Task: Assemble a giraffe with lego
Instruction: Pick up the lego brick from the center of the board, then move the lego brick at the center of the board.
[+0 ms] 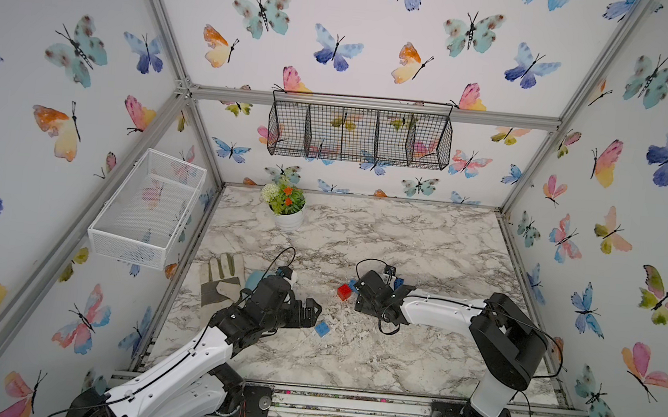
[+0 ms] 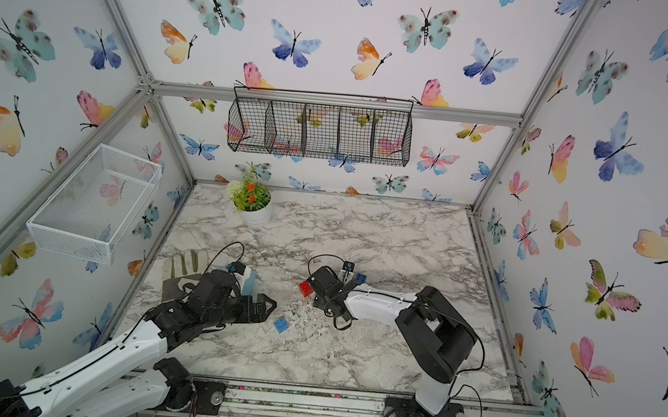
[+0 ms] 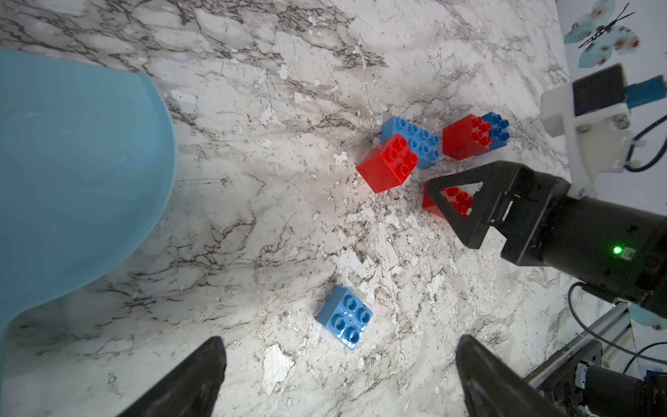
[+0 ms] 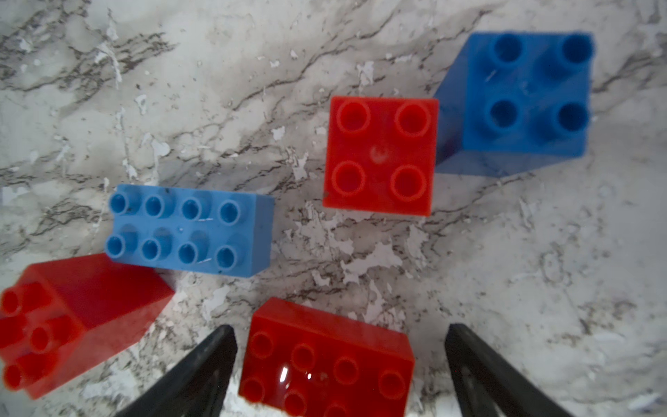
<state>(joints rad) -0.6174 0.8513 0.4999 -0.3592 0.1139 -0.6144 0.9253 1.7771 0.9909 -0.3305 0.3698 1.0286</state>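
Lego [image 1: 344, 292]: six loose bricks being seen on marble table [image 1: 425, 243], none being joined.
Cluster: red oblong brick [image 4: 325, 361], blue oblong brick [image 4: 189, 229], dark blue brick [image 4: 519, 97] being grouped mid-table.
Stray: pale blue brick [image 3: 344, 317] being seen apart, near left gripper [image 3: 341, 339].
Left gripper: being held wide open, nothing being gripped.
Right gripper [image 4: 339, 328]: being held wide open, red oblong brick being straddled, not clamped.

A marble counter [image 1: 404, 241] carries a white pot of green leaves with orange and white flowers [image 1: 287, 207] near its back edge. A pale glove [image 1: 220, 278] lies flat by the left edge, with a light blue mirror [image 3: 72, 180] just beside it. A divided black wire basket [image 1: 359, 134] hangs on the back wall and a white mesh basket [image 1: 144, 208] on the left wall. Butterfly wallpaper [image 1: 335, 46] covers the walls.
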